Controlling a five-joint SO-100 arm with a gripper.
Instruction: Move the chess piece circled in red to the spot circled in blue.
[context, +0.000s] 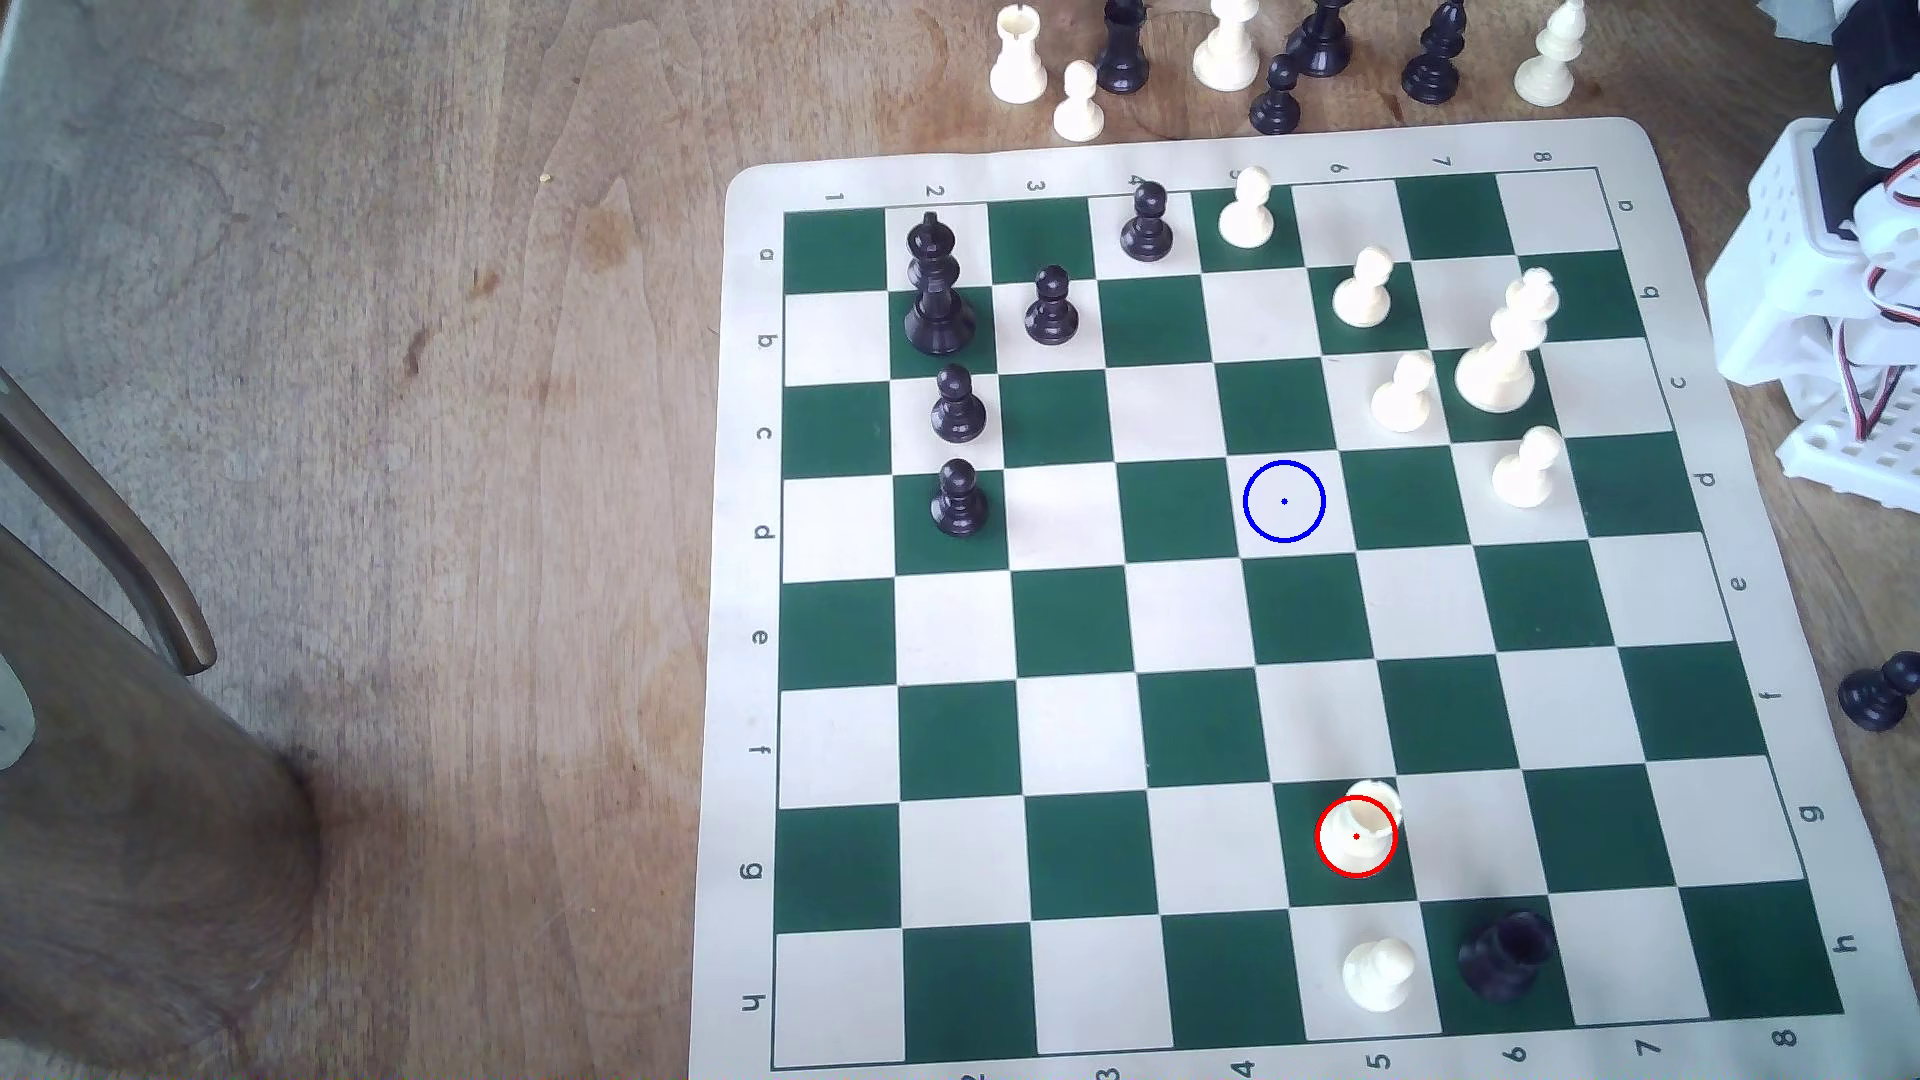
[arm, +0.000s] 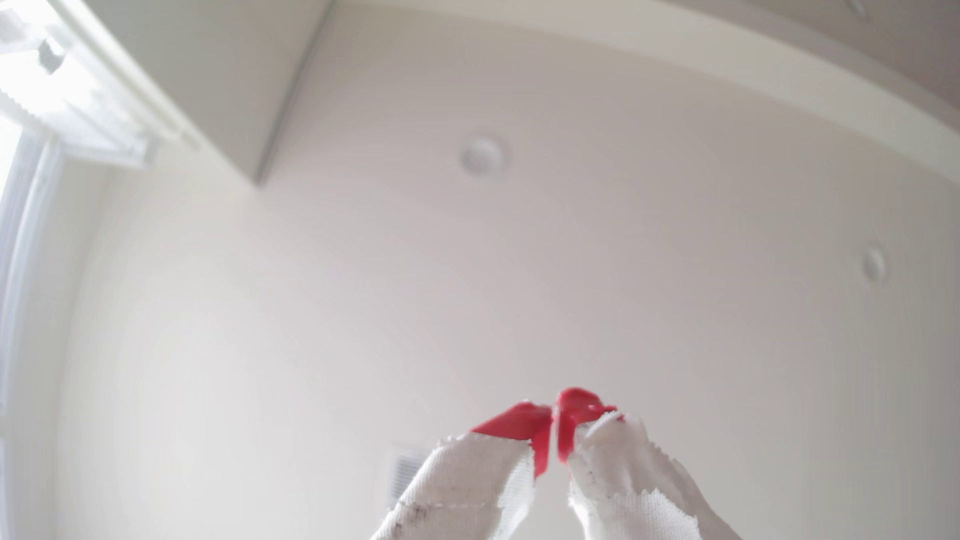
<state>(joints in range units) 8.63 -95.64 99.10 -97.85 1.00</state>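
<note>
The tool (arm: 555, 431) points up at the ceiling in the wrist view, its red tips pressed together with nothing between them, so I judge the arm is folded back at the exterior view's right edge to leave the board (context: 748, 582) unobstructed. The chess piece (context: 1363, 831), a cream rook, stands untouched on a green square near the board's lower edge in the exterior view, just above a cream pawn (context: 1378, 974) and near a black rook (context: 1507, 953). The spot (context: 1284, 502) is a bare cream square well apart up the board, so the move has not yet begun.
</note>
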